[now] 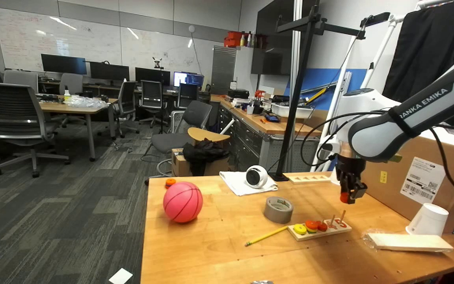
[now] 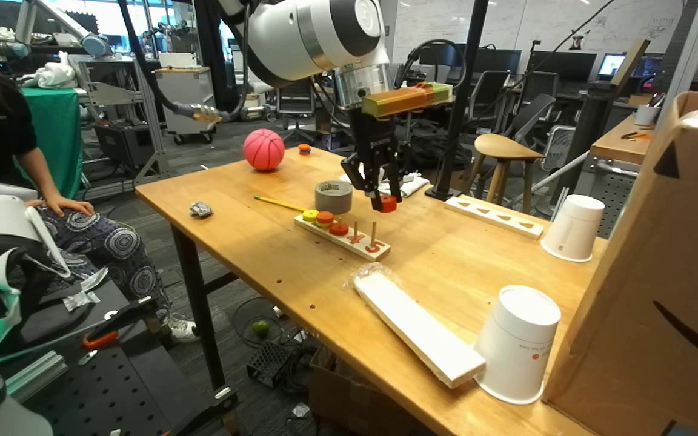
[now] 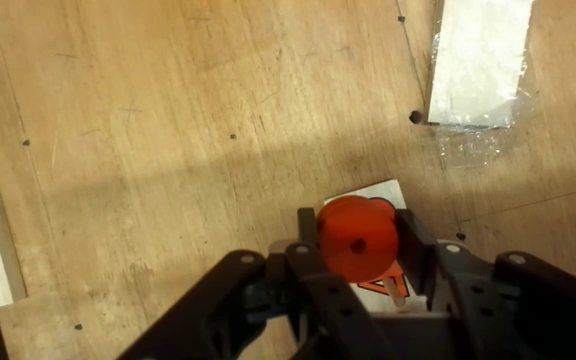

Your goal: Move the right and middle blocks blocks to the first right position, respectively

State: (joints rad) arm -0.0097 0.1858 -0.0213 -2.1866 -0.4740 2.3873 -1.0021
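My gripper (image 2: 388, 198) is shut on a red round block (image 3: 358, 260) with a hole in its middle. Its rim looks layered; I cannot tell if it is one disc or several. In both exterior views it hangs above the table, apart from the pegged wooden board (image 2: 352, 247). On that board sit a yellow block (image 2: 309, 215), an orange block (image 2: 325, 219) over yellow, and a red block (image 2: 339, 229). Pegs marked 4 and 5 (image 2: 374, 233) stand bare at the end. In the wrist view, the held block partly covers the board's numbered end.
Close to the board are a tape roll (image 1: 278, 209) and a yellow pencil (image 1: 266, 236). A wrapped white plank (image 2: 418, 327) and a paper cup (image 2: 518, 345) lie beyond the numbered end, beside a cardboard box (image 1: 428, 181). A pink ball (image 1: 183, 202) sits farther off.
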